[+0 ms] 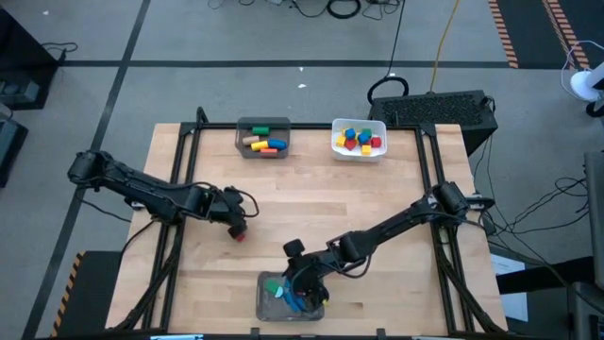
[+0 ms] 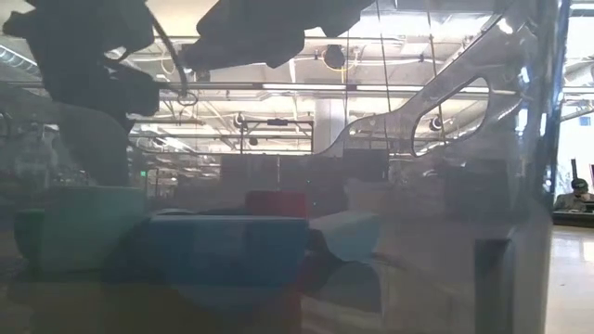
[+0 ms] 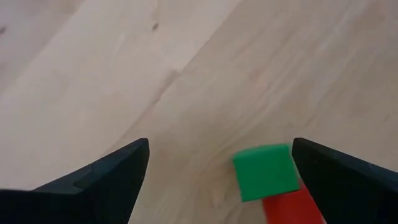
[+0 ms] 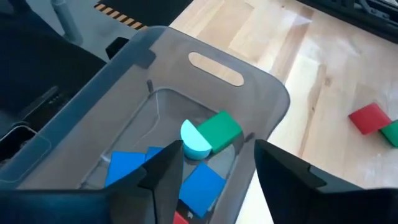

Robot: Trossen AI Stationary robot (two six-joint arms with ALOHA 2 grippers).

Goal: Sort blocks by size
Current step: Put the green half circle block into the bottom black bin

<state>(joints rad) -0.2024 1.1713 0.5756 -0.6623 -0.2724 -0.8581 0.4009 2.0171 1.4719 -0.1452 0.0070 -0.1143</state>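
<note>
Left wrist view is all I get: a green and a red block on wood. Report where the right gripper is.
Observer: The right gripper hangs open over the clear bin at the near edge of the table.
Operator: List what's in it.
Observer: Mainly blue blocks, a green block and a pale blue half-round.
Operator: Name the other bins.
Observer: A grey bin with long bars and a white bin with small cubes, both at the far edge.

— What was seen past the left gripper (image 3: 221, 180)?
— Its two dark fingers (image 3: 106, 180) were spread wide over the wooden table (image 3: 124, 74). A green block (image 3: 266, 172) was seen between them, nearer one finger, with a red block (image 3: 292, 208) touching it.
</note>
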